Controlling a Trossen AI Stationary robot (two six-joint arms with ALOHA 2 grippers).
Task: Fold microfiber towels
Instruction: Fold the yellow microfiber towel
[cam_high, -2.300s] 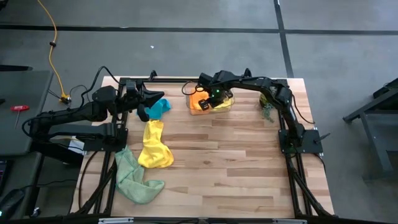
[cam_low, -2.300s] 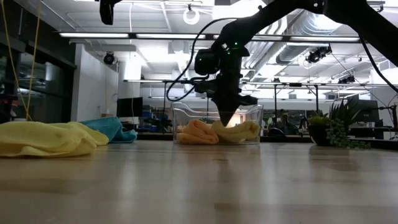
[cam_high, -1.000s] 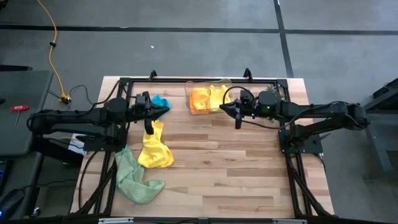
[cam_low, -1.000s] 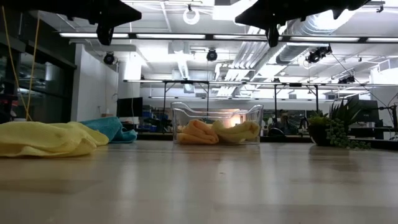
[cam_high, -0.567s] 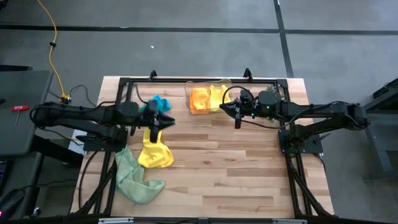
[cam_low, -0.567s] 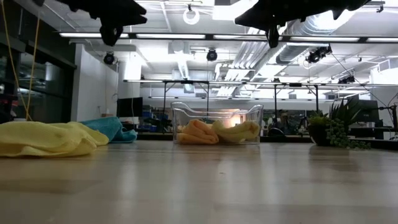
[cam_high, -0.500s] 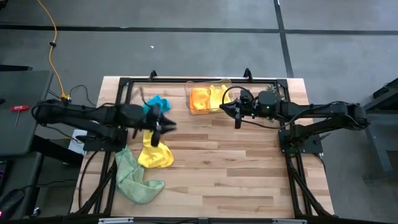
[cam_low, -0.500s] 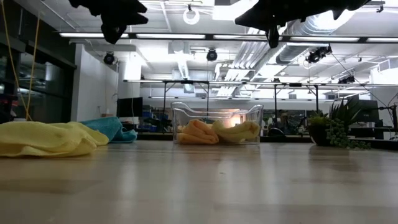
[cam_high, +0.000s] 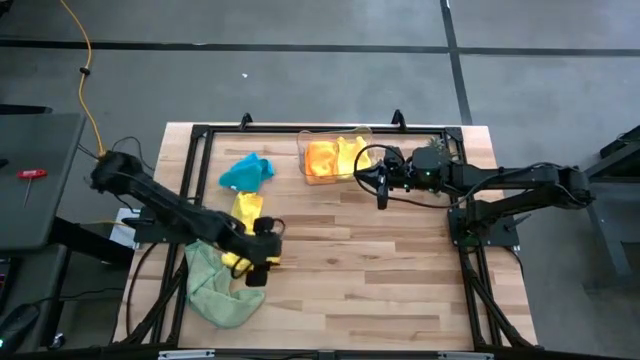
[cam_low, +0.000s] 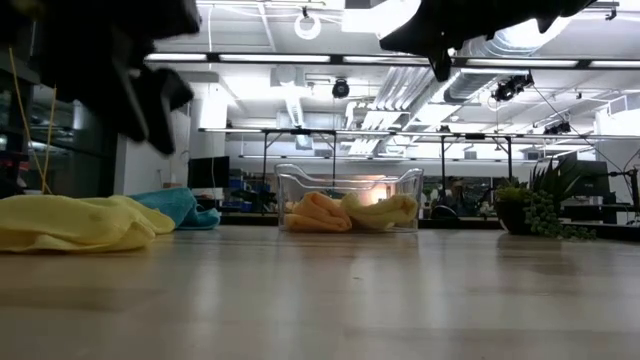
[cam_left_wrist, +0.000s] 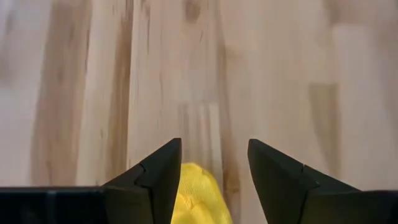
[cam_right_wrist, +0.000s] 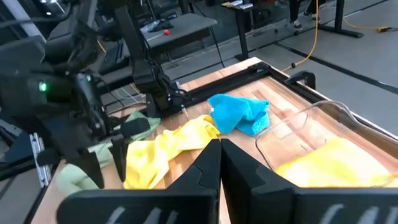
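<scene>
Starting at the left of the desk (cam_high: 400, 270), the light green towel (cam_high: 212, 288) lies crumpled near the front corner, with the loose yellow towel (cam_high: 244, 222) just behind it and the teal-blue towel (cam_high: 245, 171) bunched farther back; none of the three looks folded. The left tool (cam_high: 256, 272) hangs over the near end of that yellow towel with its fingers parted and nothing between them, so I judge a pick-up is only being lined up. Further right, the clear bin (cam_high: 336, 157) at the back holds the orange towel (cam_high: 322, 160) and a second yellow towel (cam_high: 353, 152), which seem finished, though their folds are hard to confirm from above. That would leave two done and three to go. The right tool (cam_high: 381, 196) waits above the desk just in front of the bin, fingers pressed together and empty. Only the left wrist view shows the gap between the left fingers (cam_left_wrist: 155, 177) with the yellow tip under it; the high and low views both show the bin's two towels mounded side by side.
</scene>
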